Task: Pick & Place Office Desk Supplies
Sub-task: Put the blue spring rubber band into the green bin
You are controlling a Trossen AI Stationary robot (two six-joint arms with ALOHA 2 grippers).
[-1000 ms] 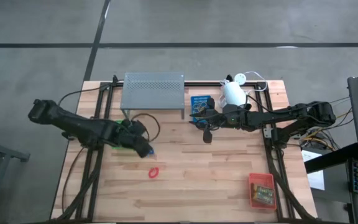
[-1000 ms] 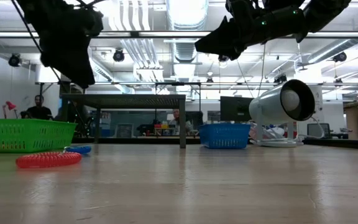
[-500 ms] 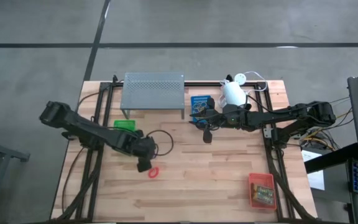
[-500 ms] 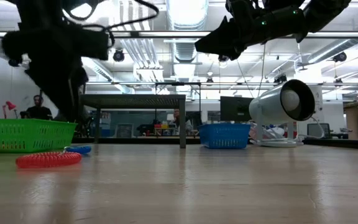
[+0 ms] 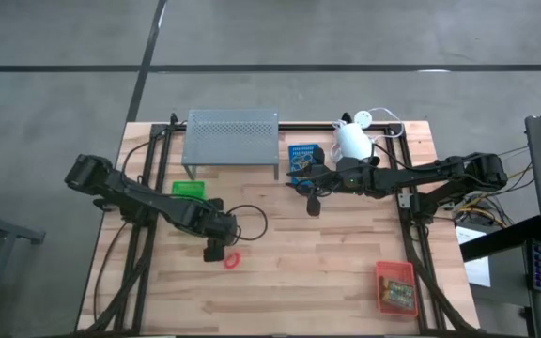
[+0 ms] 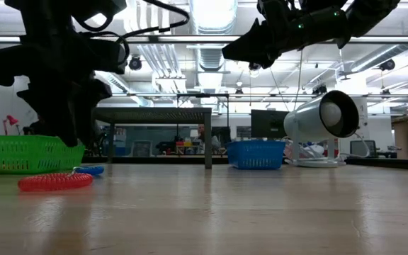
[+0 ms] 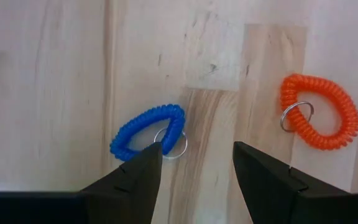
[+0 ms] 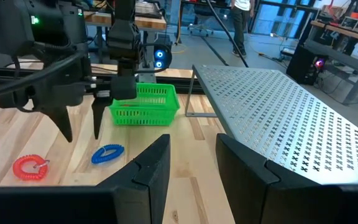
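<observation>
My left gripper [image 5: 216, 250] hangs open, fingers pointing down, just above the table. Its fingertips [image 7: 194, 149] stand over the blue coil loop [image 7: 148, 130], touching nothing. The red coil loop [image 7: 321, 112] lies flat beside it, toward the right edge [image 5: 233, 260]. In the low view both loops lie on the wood, red [image 6: 55, 181] and blue [image 6: 89, 170]. The green tray [image 5: 189, 189] sits behind the left gripper. My right gripper [image 5: 313, 202] waits open, held high near the blue tray [image 5: 303, 157]. The red-orange tray [image 5: 395, 286] holds the printed card boxes.
The grey perforated shelf [image 5: 232, 141] stands at the far edge, and the white lamp [image 5: 353, 141] lies to its right with its cable. Bare wood stretches between the red loop and the red-orange tray. A person [image 8: 241, 18] is in the room beyond.
My left gripper has moved from beside the green tray toward the near edge and come down over the blue loop, which it now covers in the high view. It has stayed open. The loops and my right arm have kept still.
</observation>
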